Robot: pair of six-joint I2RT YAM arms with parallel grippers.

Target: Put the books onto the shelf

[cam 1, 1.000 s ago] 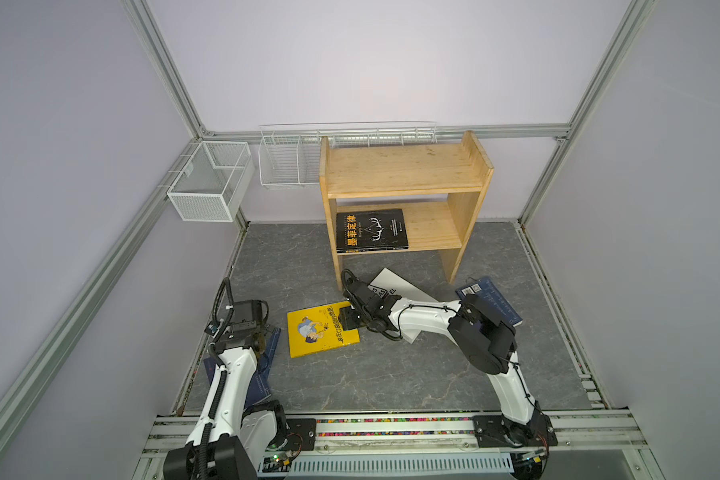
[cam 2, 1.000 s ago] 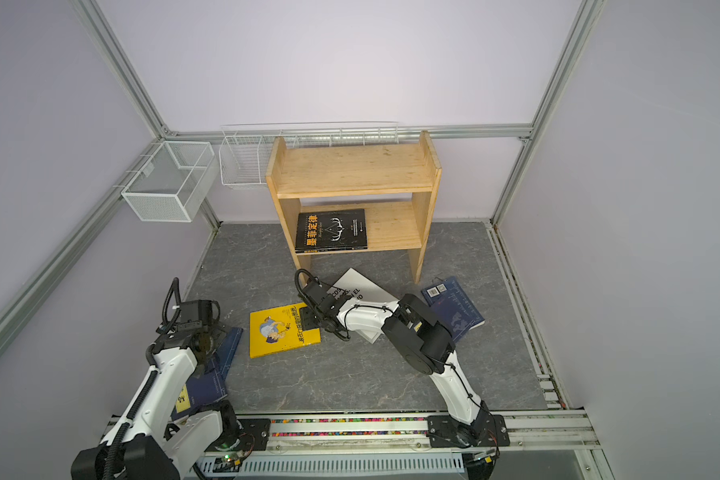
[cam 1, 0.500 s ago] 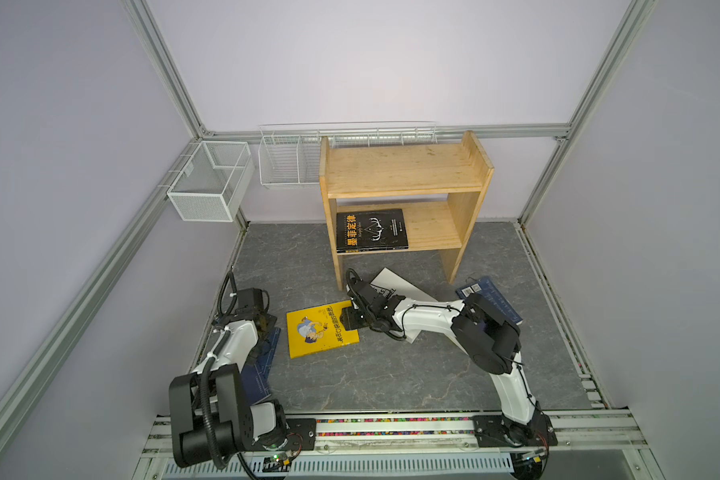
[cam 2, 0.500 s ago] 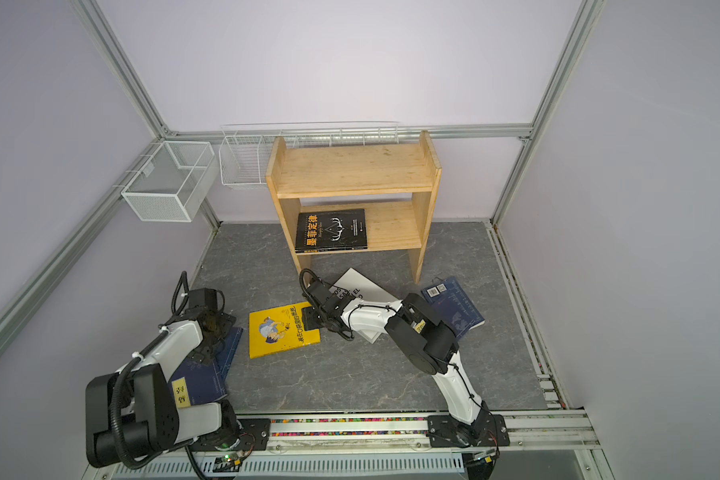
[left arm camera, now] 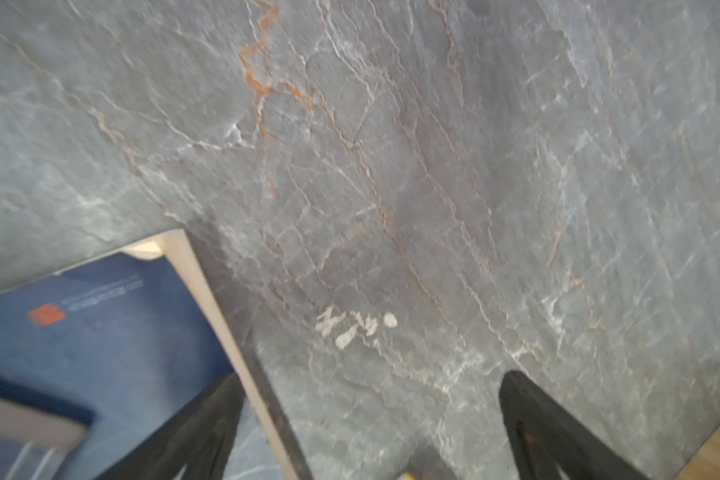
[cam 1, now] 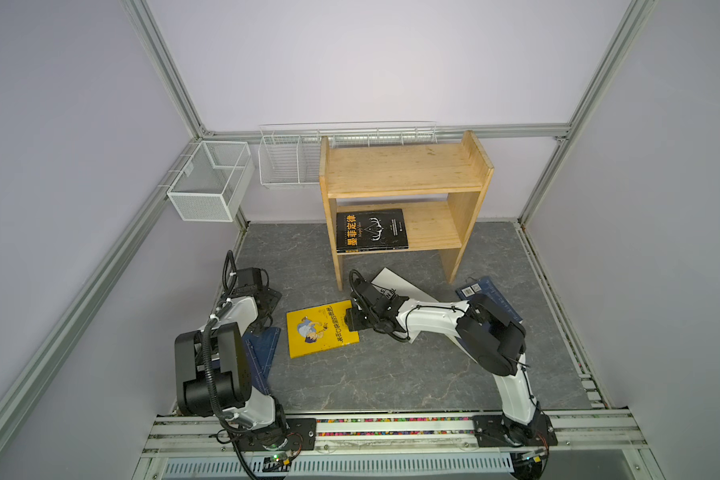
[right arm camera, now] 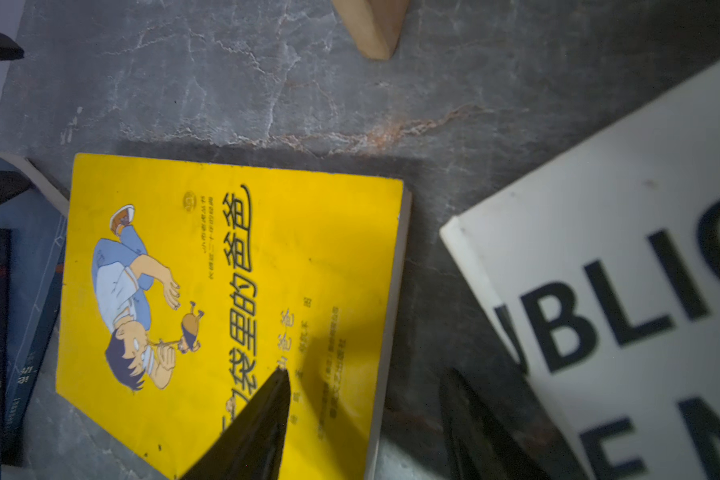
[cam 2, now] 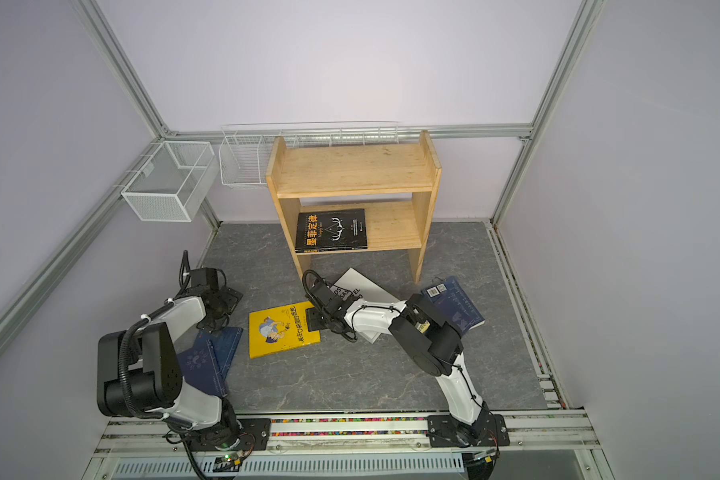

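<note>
You have one shelf [cam 1: 406,174] with two tiers, standing at the back of the grey floor [cam 1: 350,382]. Only one book is on it: the black book [cam 1: 371,230] lies flat at the left end of the lower tier.

The other books lie on the floor. One yellow book [cam 1: 323,332] lies flat in front of the shelf's left leg. One white book [cam 1: 391,282] lies just to its right, partly under your right arm. One navy book [cam 1: 493,291] shows further right, near the shelf's right leg, with that arm's elbow over it. A navy pile [cam 2: 213,353] lies on the left, just beside the yellow book. You can count at least two books in it in both top views, but not the exact number.

Your right gripper [cam 1: 352,320] is at the yellow book's right edge with its jaws partly apart. One finger [right arm camera: 262,424] is over the cover and the other is over the floor beside the page edge. You cannot tell whether either touches the book.

Your left gripper [left arm camera: 373,376] hangs at a corner of the navy pile, spread wide and holding nothing. One finger is over the top cover's edge, the other over bare floor.

Two wire baskets [cam 1: 208,183] hang on the frame, left of the shelf.
</note>
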